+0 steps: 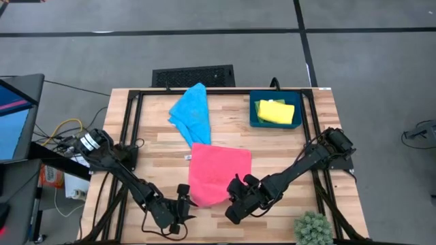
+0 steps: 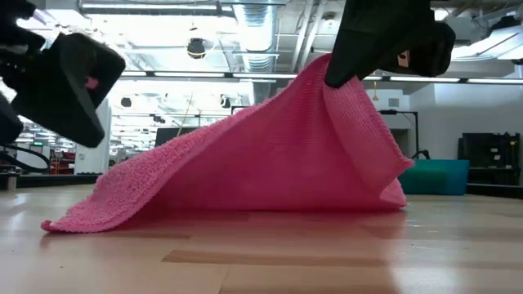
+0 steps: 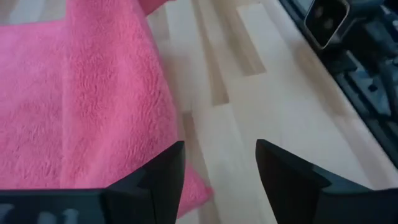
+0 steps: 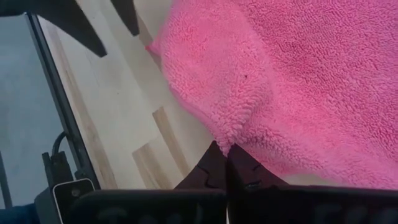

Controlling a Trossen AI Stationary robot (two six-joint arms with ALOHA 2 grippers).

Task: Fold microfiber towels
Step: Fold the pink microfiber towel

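1. I have the right end effector (image 4: pixel 226 163) clenched on a near corner of the pink towel (image 1: pixel 219 170), lifting that corner off the desk (image 1: pixel 286 146) near the middle of the front edge.
2. In the low view the pink towel (image 2: pixel 270 163) rises into a tent under the right end effector (image 2: pixel 339 77); its other edges trail down to the wood.
3. My left end effector (image 3: pixel 219 168) is released, fingers apart, just beside the towel's near-left corner (image 3: pixel 193 186), close to the front edge; bare wood lies between its fingers.
4. The blue towel (image 1: pixel 191 112) lies crumpled toward the back edge, its near tip touching the pink one.
5. The yellow towel (image 1: pixel 276 111) sits folded in the dark blue tray (image 1: pixel 253 117) at the back right.
6. Open wood remains along the left and right edges.
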